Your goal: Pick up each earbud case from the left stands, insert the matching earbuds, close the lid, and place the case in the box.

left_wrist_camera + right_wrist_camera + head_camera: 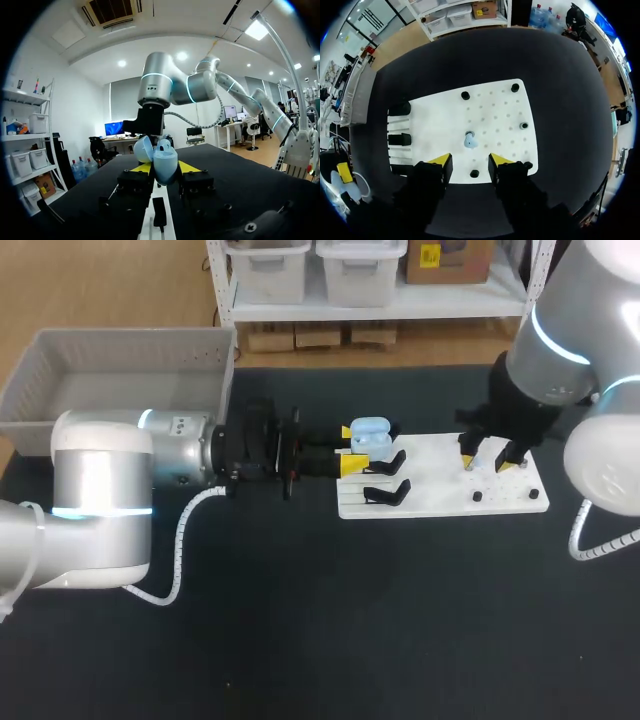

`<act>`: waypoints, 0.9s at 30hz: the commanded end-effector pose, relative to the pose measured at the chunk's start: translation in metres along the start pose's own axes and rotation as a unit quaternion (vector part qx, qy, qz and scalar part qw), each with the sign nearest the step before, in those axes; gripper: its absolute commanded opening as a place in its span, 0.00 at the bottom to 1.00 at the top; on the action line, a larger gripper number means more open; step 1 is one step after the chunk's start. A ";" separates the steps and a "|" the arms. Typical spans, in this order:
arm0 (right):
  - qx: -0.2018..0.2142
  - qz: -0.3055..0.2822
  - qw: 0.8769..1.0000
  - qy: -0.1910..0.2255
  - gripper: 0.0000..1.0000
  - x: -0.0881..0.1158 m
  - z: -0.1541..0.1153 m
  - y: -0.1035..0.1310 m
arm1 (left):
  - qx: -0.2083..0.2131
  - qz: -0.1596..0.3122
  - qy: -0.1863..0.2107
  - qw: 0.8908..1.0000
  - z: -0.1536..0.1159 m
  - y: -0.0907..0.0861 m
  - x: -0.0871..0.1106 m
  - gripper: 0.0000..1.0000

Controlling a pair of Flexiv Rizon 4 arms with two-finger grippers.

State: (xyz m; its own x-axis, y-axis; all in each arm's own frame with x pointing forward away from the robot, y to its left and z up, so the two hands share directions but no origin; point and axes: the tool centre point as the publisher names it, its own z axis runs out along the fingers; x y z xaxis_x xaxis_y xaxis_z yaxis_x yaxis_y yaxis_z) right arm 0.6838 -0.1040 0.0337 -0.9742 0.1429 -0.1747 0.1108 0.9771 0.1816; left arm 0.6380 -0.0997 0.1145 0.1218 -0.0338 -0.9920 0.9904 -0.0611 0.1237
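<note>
Pinched the open pale-blue earbud case (164,161) between the left gripper's (164,168) yellow tips at the white board's (440,502) left end, by the black stands (386,492). Hung the right gripper (470,161), fingers spread, over the board's right half, just short of a small earbud (469,140) lying there. Found a gray bin (130,333) well beyond the board's left end.

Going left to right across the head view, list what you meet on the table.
grey bin → earbud case, lid open → right gripper, over the white board
</note>
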 end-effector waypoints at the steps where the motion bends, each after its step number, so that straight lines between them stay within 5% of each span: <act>1: -0.002 -0.001 1.000 0.005 0.42 -0.005 0.006 0.001 | -0.002 0.001 -0.001 1.000 0.000 -0.001 0.001 0.00; 27: -0.007 0.012 1.000 0.020 0.35 -0.011 0.018 0.003 | -0.002 0.001 -0.001 1.000 0.000 -0.001 0.001 0.00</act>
State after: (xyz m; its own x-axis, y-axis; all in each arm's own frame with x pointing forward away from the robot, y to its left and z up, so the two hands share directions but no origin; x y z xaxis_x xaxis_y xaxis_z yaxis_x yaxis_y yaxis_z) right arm 0.6970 -0.1001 0.0190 -0.9779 0.1604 -0.1339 0.1320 0.9710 0.1991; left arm 0.6380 -0.0997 0.1145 0.1218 -0.0338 -0.9920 0.9904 -0.0611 0.1237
